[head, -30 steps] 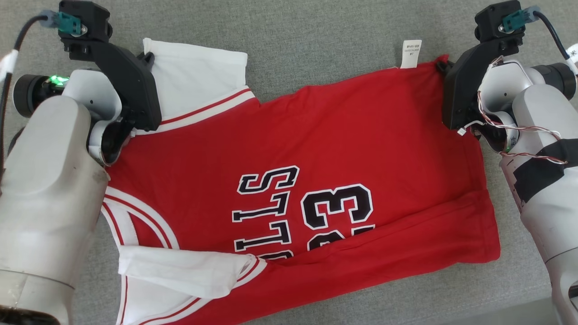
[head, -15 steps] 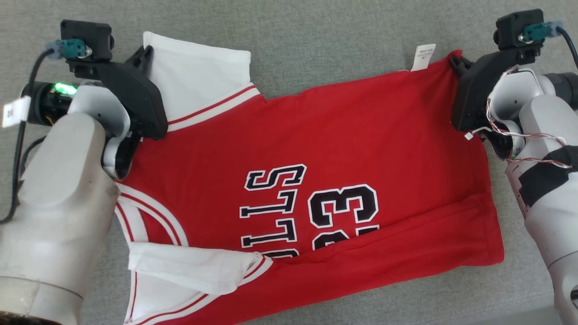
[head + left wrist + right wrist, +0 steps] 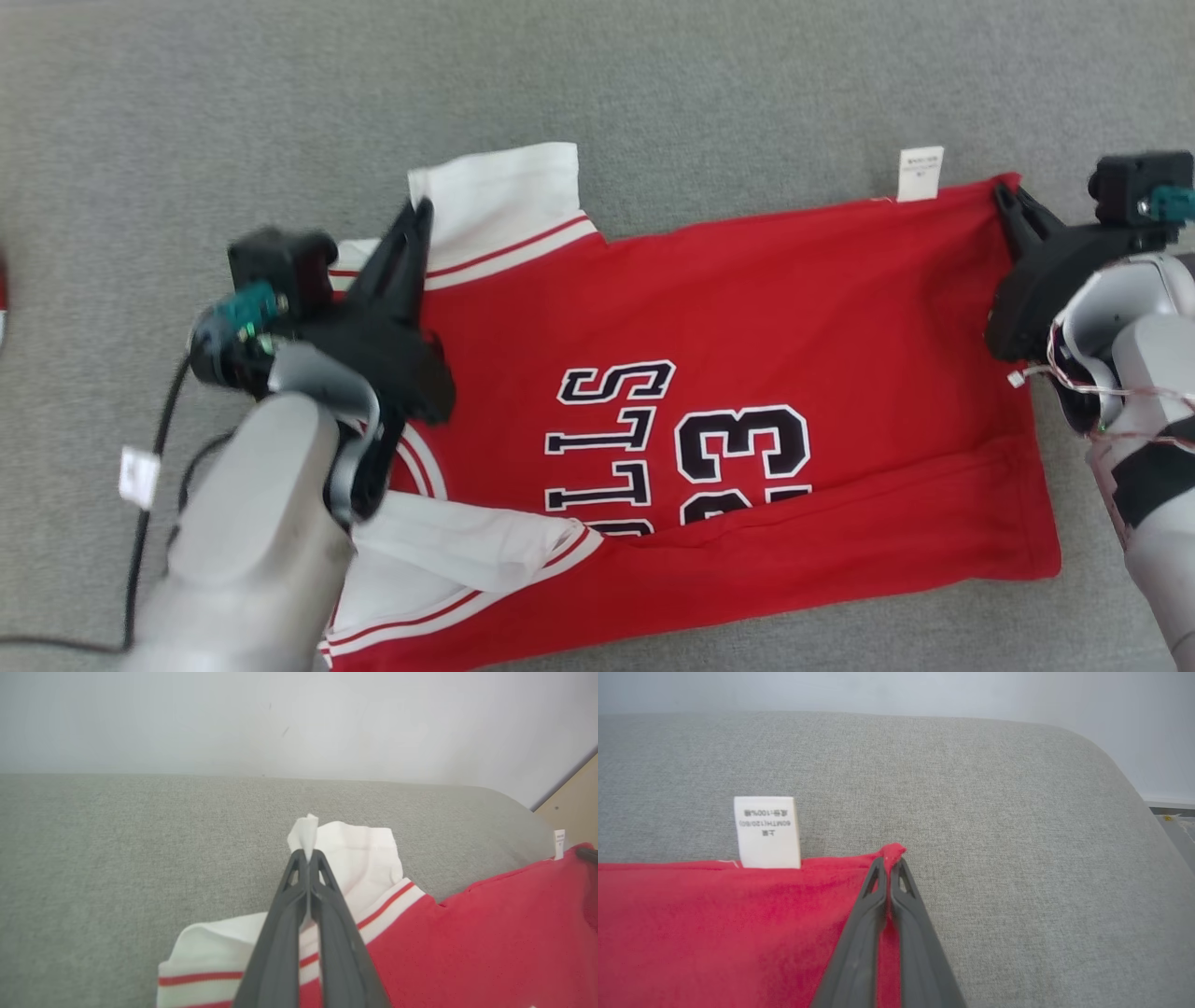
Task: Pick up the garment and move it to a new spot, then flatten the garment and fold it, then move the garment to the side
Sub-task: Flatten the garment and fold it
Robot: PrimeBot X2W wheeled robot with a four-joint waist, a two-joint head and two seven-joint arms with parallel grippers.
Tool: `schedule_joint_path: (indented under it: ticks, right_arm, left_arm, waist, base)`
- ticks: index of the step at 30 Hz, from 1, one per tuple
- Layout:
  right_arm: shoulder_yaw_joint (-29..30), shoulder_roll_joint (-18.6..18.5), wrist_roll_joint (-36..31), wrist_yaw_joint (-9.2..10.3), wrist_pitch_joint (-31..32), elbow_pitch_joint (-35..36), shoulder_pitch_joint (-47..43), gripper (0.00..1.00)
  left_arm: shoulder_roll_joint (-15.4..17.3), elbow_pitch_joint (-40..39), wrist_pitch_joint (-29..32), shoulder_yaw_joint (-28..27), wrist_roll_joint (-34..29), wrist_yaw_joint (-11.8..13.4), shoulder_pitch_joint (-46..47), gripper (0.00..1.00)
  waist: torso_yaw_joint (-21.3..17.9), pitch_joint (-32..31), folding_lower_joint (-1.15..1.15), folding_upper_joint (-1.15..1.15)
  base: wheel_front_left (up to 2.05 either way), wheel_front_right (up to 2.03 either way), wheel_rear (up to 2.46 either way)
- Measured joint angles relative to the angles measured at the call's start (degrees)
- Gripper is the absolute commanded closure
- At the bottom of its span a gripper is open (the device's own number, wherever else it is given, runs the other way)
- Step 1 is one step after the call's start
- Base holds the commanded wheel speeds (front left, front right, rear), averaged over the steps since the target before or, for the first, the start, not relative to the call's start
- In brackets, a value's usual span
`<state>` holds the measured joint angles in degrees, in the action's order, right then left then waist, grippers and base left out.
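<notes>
Bright, even light, faint shadows; the left claw (image 3: 422,207) seems slightly blurred in the head view.

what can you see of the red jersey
The jersey is red cloth with white red-striped sleeves, black white-edged lettering and a 23. It lies spread sideways on the grey surface, its near edge folded over. A care tag sticks out at the far edge. The left pincer pinches a sleeve corner, the right pincer a hem corner.

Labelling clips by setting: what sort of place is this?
Likely indoors, on a sofa or padded bench: a grey woven cushion with a rounded edge, a pale wall behind it, a red jersey spread on it.
</notes>
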<state>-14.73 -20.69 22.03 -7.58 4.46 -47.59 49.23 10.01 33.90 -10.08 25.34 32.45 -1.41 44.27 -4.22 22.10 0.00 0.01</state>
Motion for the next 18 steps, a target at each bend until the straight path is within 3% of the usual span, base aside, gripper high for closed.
schedule_joint_path:
  ticks: [6, 18]
  right_arm:
    - [5.35, 0.29, -4.13, 0.00, -6.17, 0.25, -4.67, 1.00]
    - [10.45, 2.13, -9.13, 0.00, -7.92, 0.96, -11.73, 1.00]
  left_arm:
    - [0.34, -8.44, -0.87, -0.14, 1.78, 2.01, -9.33, 1.00]
    - [1.38, -21.84, -0.37, -0.65, 4.11, 6.12, -23.62, 1.00]
  waist:
    - [1.61, -2.95, -0.01, -0.01]
    - [4.03, -8.09, -0.01, -0.01]
  base:
    - [0.00, 0.00, 0.00]
    - [0.00, 0.00, 0.00]
